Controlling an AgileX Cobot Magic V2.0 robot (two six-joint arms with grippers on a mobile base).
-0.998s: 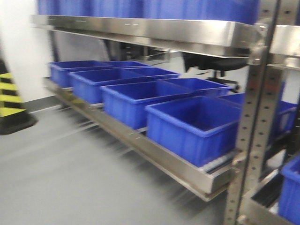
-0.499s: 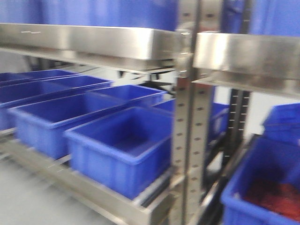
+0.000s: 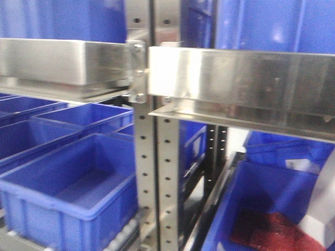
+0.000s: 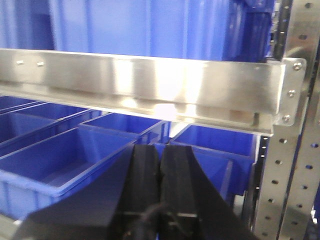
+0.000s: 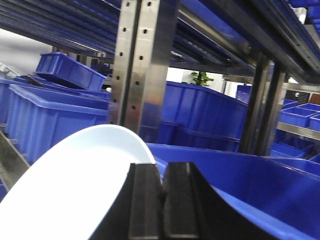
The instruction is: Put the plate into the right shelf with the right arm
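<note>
The plain white plate (image 5: 75,185) fills the lower left of the right wrist view, tilted on edge. My right gripper (image 5: 161,167) is shut on the plate's rim and holds it over the rim of a big blue bin (image 5: 260,185). In the front view, a pale curved shape at the lower right edge is probably the plate (image 3: 320,206). The right shelf's shiny steel ledge (image 3: 241,83) runs above it, right of the perforated post (image 3: 152,172). My left gripper (image 4: 160,150) is shut and empty, facing a steel ledge (image 4: 150,80) and the blue bins.
A blue bin (image 3: 261,193) under the right ledge holds something red (image 3: 272,232). More blue bins (image 3: 68,188) sit in the left bay. A perforated post (image 5: 135,60) stands close behind the plate. Further bins and racks (image 5: 300,120) lie beyond.
The front view has swung right along the rack. The post moved from the right side to centre-left, and the right bay with the red-filled bin came into view.
</note>
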